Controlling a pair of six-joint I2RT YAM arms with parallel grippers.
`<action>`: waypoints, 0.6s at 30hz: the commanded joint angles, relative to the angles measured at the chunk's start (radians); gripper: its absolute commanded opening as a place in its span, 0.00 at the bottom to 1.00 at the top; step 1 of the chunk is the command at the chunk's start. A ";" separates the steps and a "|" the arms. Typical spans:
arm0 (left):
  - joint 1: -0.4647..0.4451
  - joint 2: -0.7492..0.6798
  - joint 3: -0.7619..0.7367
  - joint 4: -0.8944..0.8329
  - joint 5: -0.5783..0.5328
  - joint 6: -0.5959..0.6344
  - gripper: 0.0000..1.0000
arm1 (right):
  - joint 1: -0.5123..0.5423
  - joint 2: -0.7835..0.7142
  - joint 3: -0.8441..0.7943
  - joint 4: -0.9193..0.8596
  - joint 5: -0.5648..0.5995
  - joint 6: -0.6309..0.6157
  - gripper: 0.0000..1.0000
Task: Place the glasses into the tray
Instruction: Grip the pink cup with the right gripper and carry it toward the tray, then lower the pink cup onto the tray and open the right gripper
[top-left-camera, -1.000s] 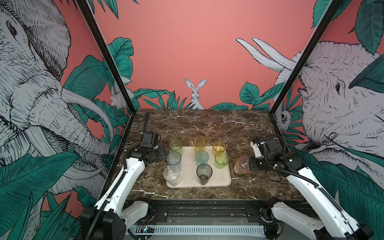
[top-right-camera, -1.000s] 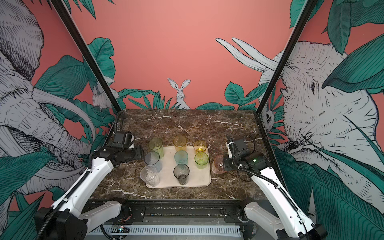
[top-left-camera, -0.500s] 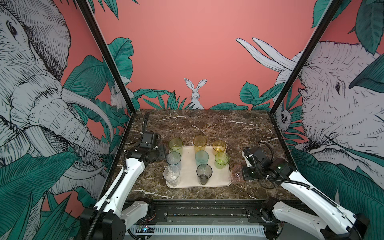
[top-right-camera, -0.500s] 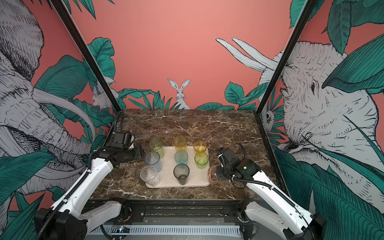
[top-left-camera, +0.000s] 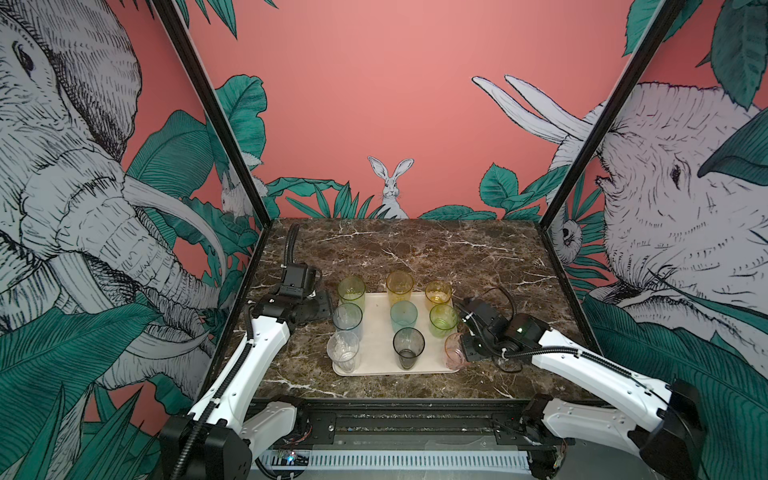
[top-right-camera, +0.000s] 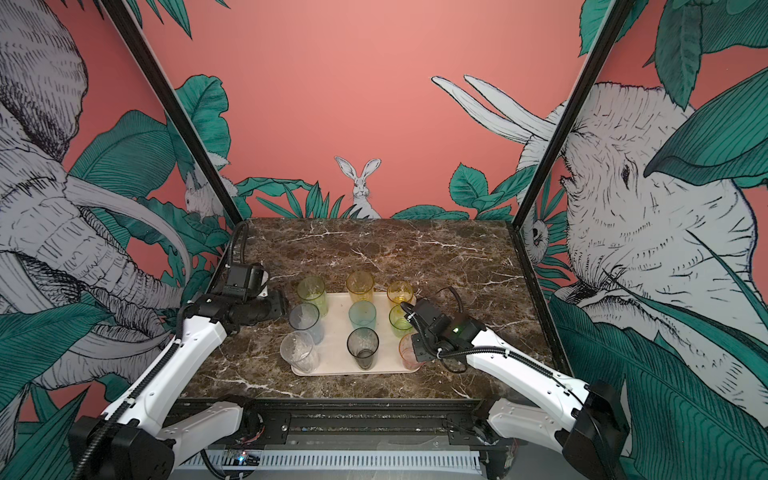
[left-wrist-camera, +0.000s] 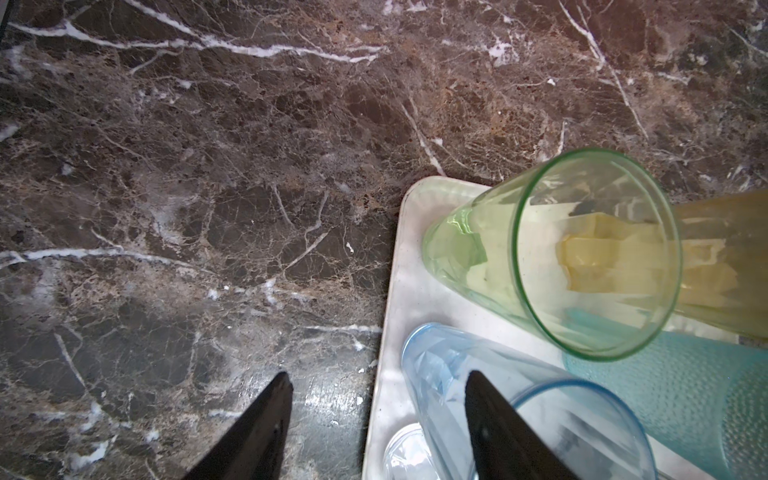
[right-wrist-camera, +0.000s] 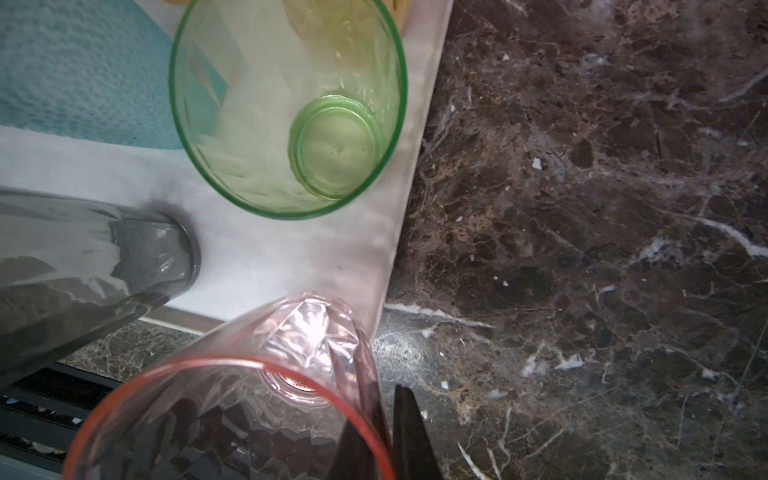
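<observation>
On the left we are seeing the left gripper (top-left-camera: 323, 304) hovering low just beside the left edge of the tray (top-left-camera: 379, 332), its jaws spread wide with nothing between them. In the left wrist view its fingertips (left-wrist-camera: 278, 390) are straddling the tray's rim, one over the marble tabletop (top-left-camera: 415, 249) and one in front of the pale blue glass (top-left-camera: 347, 318); we cannot tell whether that one is touching it.

The tray is lying near the front middle of the tabletop, and we are counting eight glasses standing upright on it. Moving rightward, the left column is running from far to near: the yellow-green glass (top-left-camera: 351, 291), the pale blue glass, the clear glass (top-left-camera: 343, 353). The middle column is showing the tall amber glass (top-left-camera: 400, 286), the frosted teal glass (top-left-camera: 403, 316) and the smoky grey glass (top-left-camera: 409, 349). The right column is showing the short amber glass (top-left-camera: 438, 293) and the short green glass (top-left-camera: 443, 321).

At the tray's near right corner the pink glass (top-left-camera: 454, 353) is leaning, tilted. The right gripper (top-left-camera: 464, 353) is pinching its wall, one finger inside the rim and one outside. In the right wrist view its base is sitting over the corner of the rim; we cannot tell whether it is resting there or hanging just above.
</observation>
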 joint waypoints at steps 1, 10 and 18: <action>0.006 -0.007 -0.018 0.003 0.007 -0.013 0.68 | 0.018 0.037 0.013 0.058 0.019 0.027 0.00; 0.006 -0.001 -0.020 0.006 0.003 -0.009 0.68 | 0.031 0.114 0.034 0.090 0.008 0.021 0.00; 0.006 0.002 -0.019 0.010 0.006 -0.008 0.68 | 0.035 0.151 0.040 0.093 0.010 0.020 0.00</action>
